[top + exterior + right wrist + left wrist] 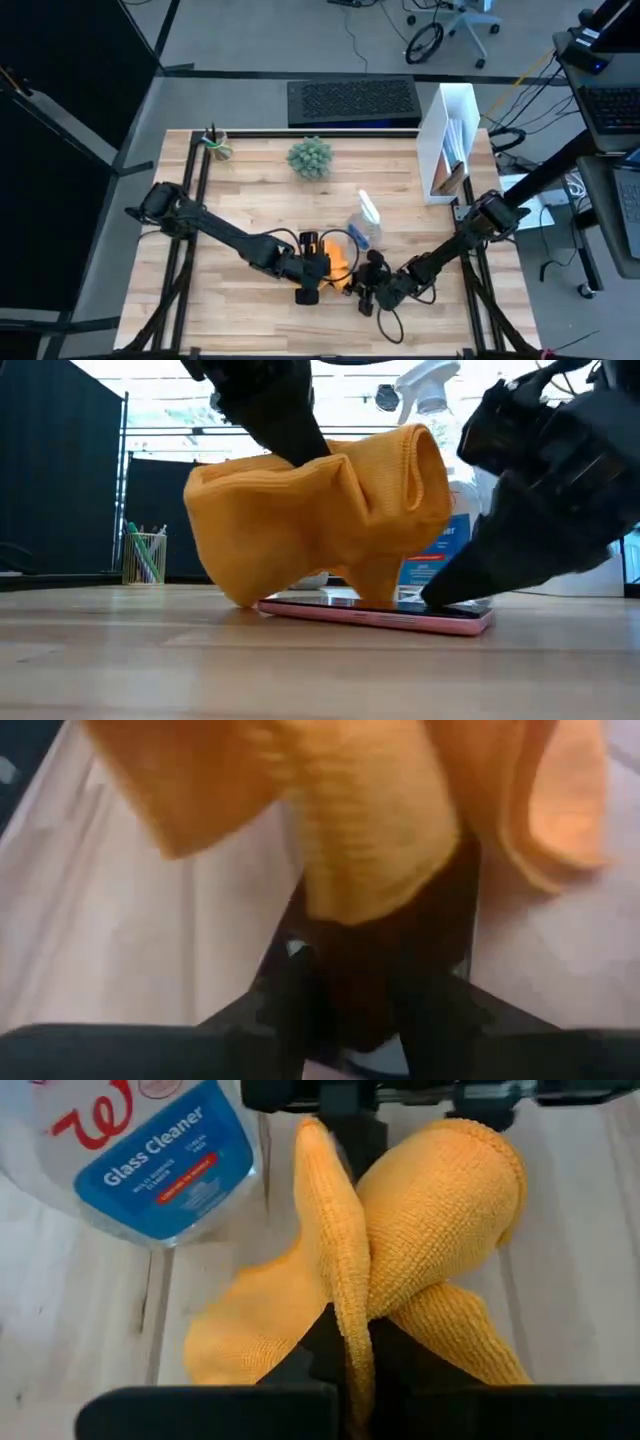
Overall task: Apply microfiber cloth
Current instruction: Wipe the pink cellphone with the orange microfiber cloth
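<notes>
Phone (380, 615) lies flat on my table, with the right gripper (440, 598) pressing its end, fingers hidden so I cannot tell their spread. My left gripper (322, 268) pinches the microfiber cloth (320, 515) tight, draping it onto the screen; behind stands the spray bottle (364, 225).

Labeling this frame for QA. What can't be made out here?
- Phone screen: microfiber cloth drapes over most of it in the low view; the high view is too small.
- Right end effector: its own dark body hides the tips in the low view; right wrist view is blurred by the cloth.
- Spray bottle label: cut off by the frame edge in the left wrist view.
- Pen cup contents: too small.
</notes>
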`<control>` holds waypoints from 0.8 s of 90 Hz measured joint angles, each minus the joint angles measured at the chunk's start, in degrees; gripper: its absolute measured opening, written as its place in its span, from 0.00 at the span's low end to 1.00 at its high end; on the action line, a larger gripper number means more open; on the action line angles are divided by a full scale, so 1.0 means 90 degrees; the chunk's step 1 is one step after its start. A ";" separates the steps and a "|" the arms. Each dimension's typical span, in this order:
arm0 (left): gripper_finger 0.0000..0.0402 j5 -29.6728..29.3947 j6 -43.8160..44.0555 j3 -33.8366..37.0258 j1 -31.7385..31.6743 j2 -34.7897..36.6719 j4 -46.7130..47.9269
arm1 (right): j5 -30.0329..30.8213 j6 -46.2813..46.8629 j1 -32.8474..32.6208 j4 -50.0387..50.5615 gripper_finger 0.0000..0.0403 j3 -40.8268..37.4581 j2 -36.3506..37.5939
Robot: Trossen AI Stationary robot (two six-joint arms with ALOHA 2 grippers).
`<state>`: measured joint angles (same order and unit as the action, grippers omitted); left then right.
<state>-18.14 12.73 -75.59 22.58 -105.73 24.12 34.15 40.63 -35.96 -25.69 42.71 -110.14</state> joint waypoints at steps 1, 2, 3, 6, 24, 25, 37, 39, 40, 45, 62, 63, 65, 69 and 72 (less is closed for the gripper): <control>0.00 -0.0001 0.0000 0.0015 -0.0001 -0.0002 -0.0015 | 0.0011 0.0000 -0.0008 -0.0008 0.27 0.0003 -0.0021; 0.00 -0.0001 0.0000 0.0028 -0.0001 -0.0007 -0.0023 | 0.0023 0.0000 -0.0014 -0.0018 0.26 0.0006 -0.0042; 0.00 -0.0001 0.0000 0.0039 -0.0002 -0.0019 -0.0030 | 0.0039 -0.0005 -0.0027 -0.0031 0.26 0.0007 -0.0060; 0.00 -0.0001 -0.0003 0.0072 -0.0006 -0.0061 -0.0094 | 0.0092 -0.0033 -0.0059 -0.0048 0.25 0.0017 -0.0119; 0.00 0.0198 -0.0332 0.0100 -0.0008 -0.0425 -0.1007 | 0.0033 -0.0100 -0.0091 0.0009 0.19 0.0018 -0.0223; 0.00 0.0228 -0.0373 0.0101 -0.0007 -0.0459 -0.1083 | 0.0030 -0.0100 -0.0091 0.0018 0.18 0.0018 -0.0218; 0.00 0.0348 -0.0623 0.0097 -0.0019 -0.0916 -0.1515 | -0.0008 -0.0117 -0.0093 0.0047 0.17 0.0016 -0.0210; 0.00 0.0352 -0.0622 0.0095 -0.0032 -0.0997 -0.1488 | -0.0011 -0.0117 -0.0093 0.0051 0.16 0.0016 -0.0210; 0.00 0.0353 -0.0620 0.0095 -0.0037 -0.1041 -0.1469 | -0.0012 -0.0117 -0.0093 0.0054 0.16 0.0016 -0.0210; 0.00 0.0354 -0.0574 0.0095 -0.0071 -0.1272 -0.1372 | -0.0024 -0.0112 -0.0093 0.0064 0.16 0.0016 -0.0210; 0.00 -0.0063 -0.0121 0.0025 -0.0049 -0.1446 -0.0337 | -0.0075 -0.0108 -0.0096 0.0080 0.16 0.0011 -0.0210; 0.00 -0.0131 -0.0103 0.0025 -0.0046 -0.1437 -0.0209 | -0.0077 -0.0108 -0.0096 0.0080 0.16 0.0011 -0.0211; 0.00 -0.0256 -0.0036 0.0032 -0.0032 -0.1398 0.0049 | -0.0080 -0.0109 -0.0096 0.0080 0.16 0.0011 -0.0212; 0.00 -0.0492 0.0026 0.0053 -0.0006 -0.1276 0.0523 | -0.0097 -0.0112 -0.0096 0.0079 0.16 0.0008 -0.0212; 0.00 -0.0611 0.0038 0.0065 0.0006 -0.1207 0.0791 | -0.0110 -0.0112 -0.0096 0.0075 0.16 0.0006 -0.0212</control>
<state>-23.64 13.07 -75.00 22.63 -116.59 31.23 33.16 39.62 -36.82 -25.02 42.76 -112.05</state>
